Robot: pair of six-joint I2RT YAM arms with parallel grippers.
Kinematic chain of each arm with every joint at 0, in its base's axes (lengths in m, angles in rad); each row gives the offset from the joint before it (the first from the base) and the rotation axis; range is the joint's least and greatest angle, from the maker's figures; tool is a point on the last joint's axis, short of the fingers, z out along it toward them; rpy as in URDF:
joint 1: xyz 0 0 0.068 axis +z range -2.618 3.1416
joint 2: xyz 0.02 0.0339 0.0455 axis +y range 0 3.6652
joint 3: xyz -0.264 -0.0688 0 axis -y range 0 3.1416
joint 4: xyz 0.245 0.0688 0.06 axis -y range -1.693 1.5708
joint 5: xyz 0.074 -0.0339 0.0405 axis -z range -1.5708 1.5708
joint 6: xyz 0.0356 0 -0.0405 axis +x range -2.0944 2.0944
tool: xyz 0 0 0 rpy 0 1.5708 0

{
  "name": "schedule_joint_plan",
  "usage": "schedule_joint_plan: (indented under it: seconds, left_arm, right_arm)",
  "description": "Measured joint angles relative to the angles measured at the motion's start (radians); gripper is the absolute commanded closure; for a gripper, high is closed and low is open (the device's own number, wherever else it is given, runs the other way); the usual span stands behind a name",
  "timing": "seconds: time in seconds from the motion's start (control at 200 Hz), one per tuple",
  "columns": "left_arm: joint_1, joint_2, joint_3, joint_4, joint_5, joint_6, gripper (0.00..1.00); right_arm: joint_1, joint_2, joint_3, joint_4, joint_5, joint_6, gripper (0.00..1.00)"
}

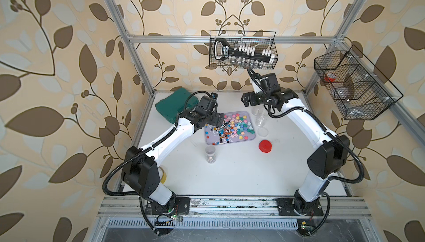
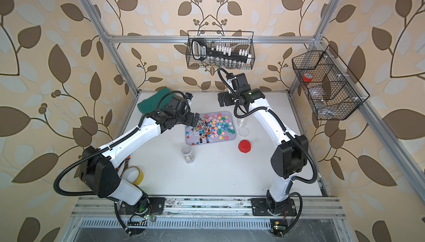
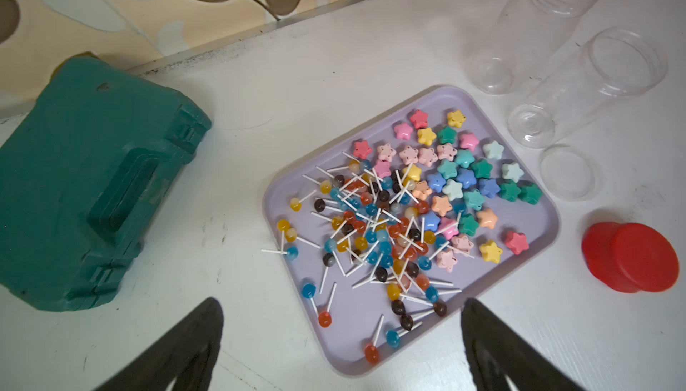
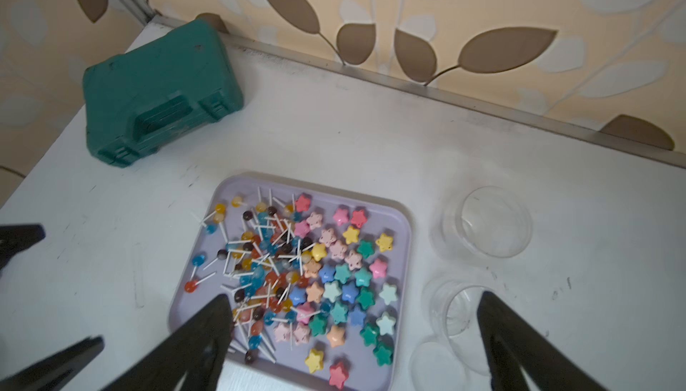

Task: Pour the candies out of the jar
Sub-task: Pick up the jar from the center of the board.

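Observation:
The candies lie spread on a lavender tray: ball lollipops on white sticks toward one side, pastel star-like pieces toward the other. Two empty clear jars lie just right of the tray. A third clear jar stands upright in front of the tray with small sweets in its bottom. My left gripper hangs open over the tray's left edge, holding nothing. My right gripper is open above the tray's back right, one finger over the nearer empty jar.
A clear lid and a red lid lie right of the tray. A green case sits at the back left. A yellow tape roll lies by the left arm's base. Wire baskets hang on the frame.

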Motion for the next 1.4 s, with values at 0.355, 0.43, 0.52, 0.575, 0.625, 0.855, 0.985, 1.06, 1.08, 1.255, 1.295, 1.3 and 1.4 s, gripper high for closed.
schedule_joint_plan:
  seconds: [0.355, 0.43, 0.52, 0.575, 0.625, 0.855, 0.985, 1.06, 1.08, 1.255, 1.295, 1.3, 1.4]
  left_arm:
    - [0.342, 0.013, 0.098, -0.099, 0.107, -0.182, 0.01]
    - [0.417, 0.006, 0.082, -0.101, 0.119, -0.203, 0.01]
    - [0.414, -0.002, 0.066, -0.115, 0.141, -0.221, 0.01]
    - [0.401, -0.002, 0.066, -0.124, 0.154, -0.224, 0.01]
    - [0.395, -0.002, 0.066, -0.127, 0.165, -0.224, 0.01]
    - [0.390, -0.002, 0.065, -0.138, 0.167, -0.225, 0.01]
    - [0.390, -0.002, 0.064, -0.143, 0.163, -0.225, 0.01]
    - [0.390, -0.002, 0.064, -0.145, 0.163, -0.225, 0.01]
    - [0.390, -0.002, 0.064, -0.145, 0.163, -0.225, 0.01]
    - [0.390, -0.002, 0.063, -0.146, 0.162, -0.225, 0.01]
    - [0.390, -0.002, 0.063, -0.146, 0.161, -0.225, 0.01]
    - [0.390, -0.002, 0.063, -0.146, 0.161, -0.225, 0.01]
    - [0.391, -0.002, 0.063, -0.146, 0.160, -0.225, 0.01]
  right_arm:
    - [0.247, -0.269, -0.318, 0.047, -0.036, 0.016, 0.05]
    - [0.329, -0.277, -0.329, 0.040, -0.029, 0.028, 0.05]
    - [0.431, -0.265, -0.329, 0.027, -0.011, 0.043, 0.06]
    - [0.487, -0.245, -0.327, 0.018, 0.010, 0.048, 0.06]
    - [0.529, -0.217, -0.320, 0.008, 0.023, 0.053, 0.06]
    - [0.620, -0.053, -0.284, -0.011, 0.040, 0.061, 0.10]
    - [0.623, 0.003, -0.245, -0.015, 0.039, 0.060, 0.12]
    - [0.623, 0.021, -0.220, -0.019, 0.039, 0.060, 0.13]
    - [0.623, 0.026, -0.213, -0.022, 0.039, 0.059, 0.14]
    - [0.623, 0.068, -0.154, -0.036, 0.039, 0.050, 0.16]
    - [0.623, 0.078, -0.148, -0.038, 0.039, 0.048, 0.16]
    - [0.623, 0.079, -0.148, -0.038, 0.039, 0.048, 0.16]
    - [0.623, 0.101, -0.145, -0.050, 0.041, 0.043, 0.16]
